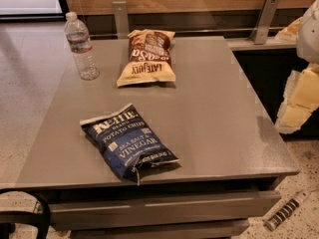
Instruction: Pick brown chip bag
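Table (pixel 219 98): grey and flat-topped, with a drawer front under the near edge. Three items are carried on it.
Gripper (pixel 299 101): seen as a pale white-and-yellow shape at the right edge of the view, off the table's right side and well apart from both bags. It is fully open.
Kettle Sea Salt & Vinegar bag (pixel 128 142): dark blue, laid flat and angled near the front edge, left of centre. It is not the target.
Brown chip bag (pixel 148 58): laid flat toward the far edge, left of centre, with its tan end and "LATE JULY" lettering turned toward the near side. It is untouched and well apart from the blue bag.
Water bottle (pixel 80 46): clear, capped and upright at the far left, near the brown bag but not touching it.
Stage: judged as pre-approach, with the whole reach across the table not yet made.
Risk, wrong pick: the blue bag could be taken by mistake, since it is larger and lies nearer the front.
Risk, slip: the crinkly, air-filled film could be squeezed out of the grasp if only a shallow pinch is made.
Risk, push: the bag could be slid toward the far edge if the descent is made too flat.
Risk, bottle: it could be toppled if the approach is swung too far left.
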{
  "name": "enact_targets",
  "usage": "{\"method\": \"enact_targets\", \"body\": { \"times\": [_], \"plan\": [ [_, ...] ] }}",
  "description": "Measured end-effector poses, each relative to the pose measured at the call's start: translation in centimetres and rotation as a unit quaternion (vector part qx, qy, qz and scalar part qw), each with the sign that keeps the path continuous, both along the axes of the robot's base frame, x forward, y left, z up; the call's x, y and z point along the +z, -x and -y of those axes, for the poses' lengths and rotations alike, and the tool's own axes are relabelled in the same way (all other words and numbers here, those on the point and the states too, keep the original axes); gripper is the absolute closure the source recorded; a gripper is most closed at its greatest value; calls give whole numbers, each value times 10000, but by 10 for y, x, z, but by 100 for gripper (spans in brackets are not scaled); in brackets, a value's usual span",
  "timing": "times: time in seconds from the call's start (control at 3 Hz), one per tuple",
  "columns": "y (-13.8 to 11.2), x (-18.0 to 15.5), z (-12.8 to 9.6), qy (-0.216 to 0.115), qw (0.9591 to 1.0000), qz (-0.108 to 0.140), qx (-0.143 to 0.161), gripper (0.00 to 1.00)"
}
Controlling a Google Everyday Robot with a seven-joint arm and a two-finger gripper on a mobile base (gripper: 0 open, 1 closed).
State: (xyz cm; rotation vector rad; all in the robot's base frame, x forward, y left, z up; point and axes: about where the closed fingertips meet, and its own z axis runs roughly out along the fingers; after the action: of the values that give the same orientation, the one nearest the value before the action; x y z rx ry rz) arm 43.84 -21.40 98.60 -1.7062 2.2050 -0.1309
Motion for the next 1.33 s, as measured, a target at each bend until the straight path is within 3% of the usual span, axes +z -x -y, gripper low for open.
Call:
{"method": "enact_targets", "body": {
  "times": [0.33, 0.67, 1.0, 1.33],
  "plan": [
    [0, 0, 0, 0, 10000, 1, 0, 0],
    [-26, 6, -3, -120, 9999, 61, -57, 0],
    [-84, 17, -19, -461, 9982, 314, -234, 0],
    [-137, 33, -40, -1080, 9906, 712, -449, 0]
  ]
}}
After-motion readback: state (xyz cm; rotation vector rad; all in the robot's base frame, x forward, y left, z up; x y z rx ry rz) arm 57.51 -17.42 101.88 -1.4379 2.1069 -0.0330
